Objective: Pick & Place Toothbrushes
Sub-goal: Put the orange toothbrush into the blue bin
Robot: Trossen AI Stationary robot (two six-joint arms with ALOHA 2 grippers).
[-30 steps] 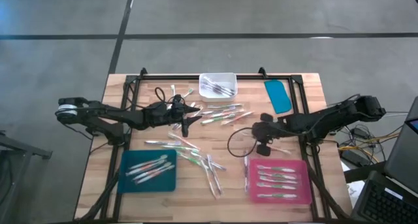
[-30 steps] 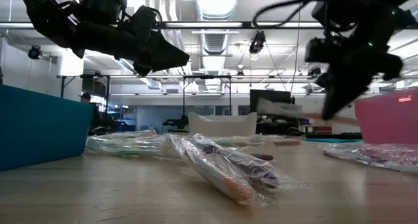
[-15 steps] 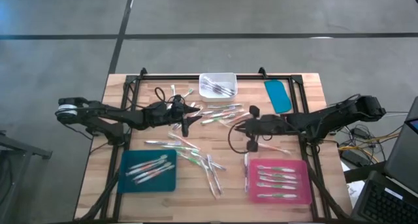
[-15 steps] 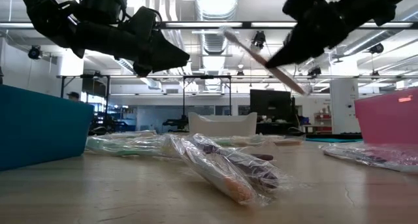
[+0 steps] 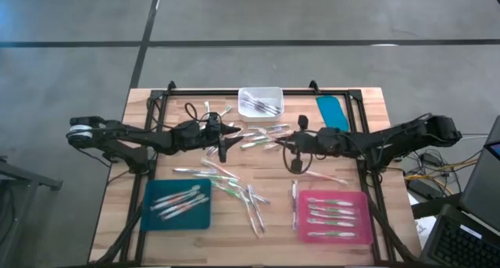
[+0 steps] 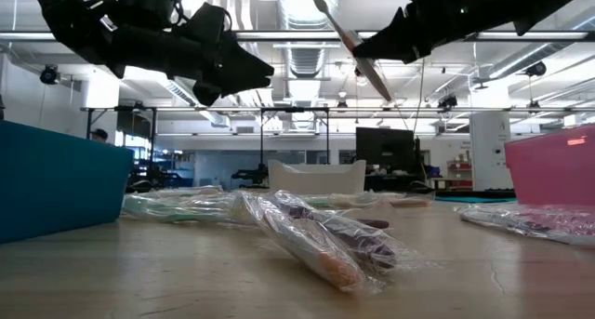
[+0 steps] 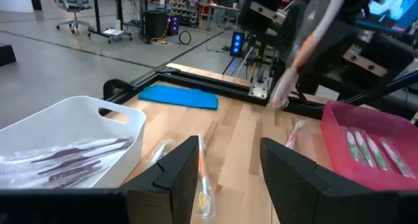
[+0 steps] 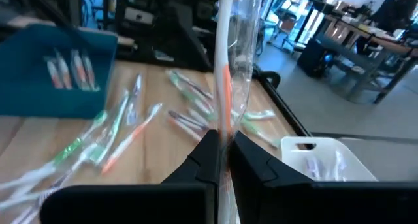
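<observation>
While right tool (image 8: 222, 160) clamps orange toothbrush (image 8: 225, 87), left tool (image 7: 228, 160) gapes, overhead shows both

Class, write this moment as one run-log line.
right hand: shut on wrapped toothbrush, held in the air | left hand: open, empty, above table | pink tray: holds toothbrushes

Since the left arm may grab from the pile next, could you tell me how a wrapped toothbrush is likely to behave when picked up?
Probably stiff: the toothbrush stays straight in the right gripper, held near the middle. Likely light, since that pinch carries it. The glossy wrapper looks slippery and may slide between the fingers.
</observation>
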